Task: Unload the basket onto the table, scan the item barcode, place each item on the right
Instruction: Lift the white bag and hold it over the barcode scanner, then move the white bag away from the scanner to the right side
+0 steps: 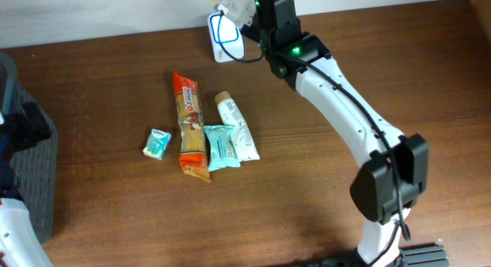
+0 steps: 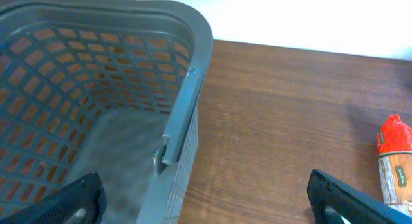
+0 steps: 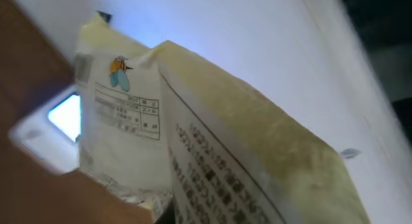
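The scan is under way, and nothing shows it finished. The right hand (image 1: 242,9) is clenched on a pale packet (image 3: 193,134), holding it at the far edge of the worktop (image 1: 414,75), just above the scanner (image 1: 225,35), whose window glows blue. The wrist view shows print on the packet and the scanner's glow beside it, but whether the barcode meets the window I cannot tell. Left to do, by my judgement: get the read, then put the packet away.

Four more items lie mid-worktop, well apart from the scanner — a small teal sachet (image 1: 156,143), a long orange pack (image 1: 189,125), a teal pouch (image 1: 220,146) and a white tube (image 1: 236,127), the last three touching.

The left hand (image 2: 206,210) is released, fingers wide, and hovers over the rim of the grey basket (image 2: 187,102). What shows of the basket's inside holds nothing.
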Robot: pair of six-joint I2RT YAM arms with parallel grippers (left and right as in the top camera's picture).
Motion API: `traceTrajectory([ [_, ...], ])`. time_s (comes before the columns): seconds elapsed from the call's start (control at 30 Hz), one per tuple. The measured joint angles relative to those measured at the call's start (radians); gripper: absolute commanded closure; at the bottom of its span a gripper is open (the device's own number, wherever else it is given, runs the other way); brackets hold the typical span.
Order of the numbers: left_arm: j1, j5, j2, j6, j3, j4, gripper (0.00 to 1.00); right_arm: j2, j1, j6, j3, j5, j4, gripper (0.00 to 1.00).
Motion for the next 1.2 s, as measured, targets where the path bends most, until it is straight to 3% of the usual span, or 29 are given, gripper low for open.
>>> traceTrajectory([
  [0.1,0.0,-0.001,0.0,0.0,0.0,0.0,0.01,0.086,0.009,-0.153,0.003,0.106,0.198,0.96],
  [0.27,0.0,-0.001,0.0,0.0,0.0,0.003,0.01,0.333,0.068,-0.525,-0.002,0.272,0.62,0.96],
  [0.33,0.0,0.0,0.0,0.0,0.0,0.002,0.01,0.392,0.085,-0.611,-0.002,0.288,0.699,0.96],
  [0.6,0.0,0.0,0.0,0.0,0.0,0.001,0.01,0.424,0.09,-0.709,-0.002,0.329,0.69,0.96],
  [1.0,0.0,0.0,0.0,0.0,0.0,0.001,0.01,0.422,0.1,-0.683,-0.002,0.355,0.634,0.96],
  [1.07,0.0,0.0,0.0,0.0,0.0,0.001,0.01,0.397,0.1,-0.607,-0.001,0.36,0.528,0.96],
  [1.2,0.0,0.0,0.0,0.0,0.0,0.002,0.01,0.206,0.103,-0.354,-0.008,0.34,0.156,0.96],
])
